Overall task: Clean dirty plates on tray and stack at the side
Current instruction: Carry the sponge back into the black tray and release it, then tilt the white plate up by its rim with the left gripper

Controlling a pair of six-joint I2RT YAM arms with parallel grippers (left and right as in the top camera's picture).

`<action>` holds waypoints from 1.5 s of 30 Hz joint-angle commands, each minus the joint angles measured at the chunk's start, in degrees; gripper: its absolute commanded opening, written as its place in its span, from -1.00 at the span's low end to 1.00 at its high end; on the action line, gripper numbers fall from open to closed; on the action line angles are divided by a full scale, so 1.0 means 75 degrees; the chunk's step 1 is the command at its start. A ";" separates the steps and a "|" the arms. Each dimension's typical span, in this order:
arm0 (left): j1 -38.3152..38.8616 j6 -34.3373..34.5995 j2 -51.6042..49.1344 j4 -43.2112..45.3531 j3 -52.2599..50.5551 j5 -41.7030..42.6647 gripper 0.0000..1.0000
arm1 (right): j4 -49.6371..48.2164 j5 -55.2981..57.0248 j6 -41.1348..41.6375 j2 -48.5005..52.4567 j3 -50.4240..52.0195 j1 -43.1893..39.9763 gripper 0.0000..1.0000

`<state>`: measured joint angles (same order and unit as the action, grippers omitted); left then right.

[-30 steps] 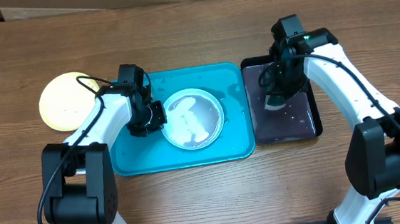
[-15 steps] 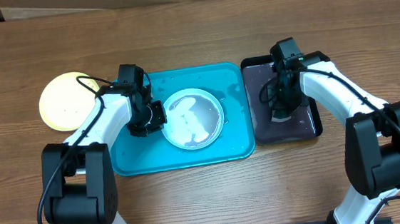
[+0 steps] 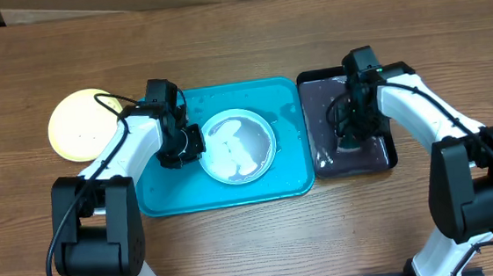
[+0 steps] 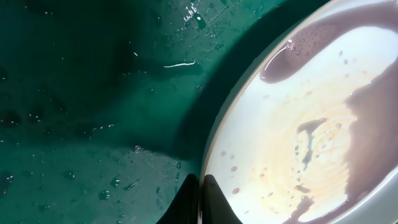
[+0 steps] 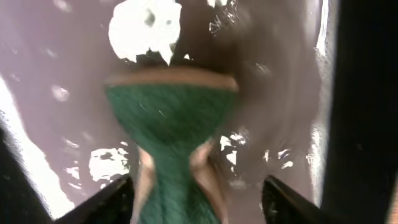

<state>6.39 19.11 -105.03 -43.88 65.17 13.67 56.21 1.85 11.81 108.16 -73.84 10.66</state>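
Now the left gripper (image 3: pixel 184 147) is down in the turquoise tray (image 3: pixel 163 196), its jaws drawn almost together on the left rim of the white plate (image 3: pixel 240 147). The left wrist view shows the rim pinched between two dark tips. I read that grip as an anchor: hold the edge so the plate cannot skate across the wet tray floor once scrubbing begins. The plate sits flat near the tray's middle, and dark smears show across its face, so this one looks uncleaned.

Over on the other side, the right gripper (image 3: pixel 350 137) is low in the black tray (image 3: pixel 379 158), letting go of the green sponge (image 5: pixel 171 121). The sponge has a narrow waist between the opening fingers and lies on the glistening tray bottom. That looks like setting the sponge down, though I can't tell how much liquid is in there.

Out to the left, the yellow-green plate (image 3: pixel 81 125) lies alone on the bare table (image 3: pixel 255 243), well apart from the turquoise tray, and it looks clean from above. That spot reads as the start of the stack. A pale blue plate I cannot make out; it may lie under the white one.
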 commanded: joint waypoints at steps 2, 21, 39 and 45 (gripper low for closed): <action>0.0055 0.0023 -0.0082 0.0006 -0.0032 -0.0105 -0.83 | 0.0510 -0.0201 -0.0015 -0.0050 -0.1005 -0.0181 0.44; 0.0157 0.0026 -0.0082 0.0003 -0.0035 -0.0274 -0.70 | 0.1128 -0.0140 0.0015 -0.0050 -0.2745 -0.2704 1.00; 0.0303 0.0055 -0.0082 -0.0012 -0.0143 -0.0562 -0.72 | 0.1125 -0.0140 0.0015 -0.0050 -0.2745 -0.2838 1.00; 0.0347 0.0052 -0.0079 0.0114 -0.0251 -0.0560 -0.92 | 0.1125 -0.0140 0.0015 -0.0050 -0.2745 -0.2838 1.00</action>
<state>8.64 19.40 -105.03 -43.09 64.10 10.24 64.95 0.62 11.94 108.18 -93.65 -10.50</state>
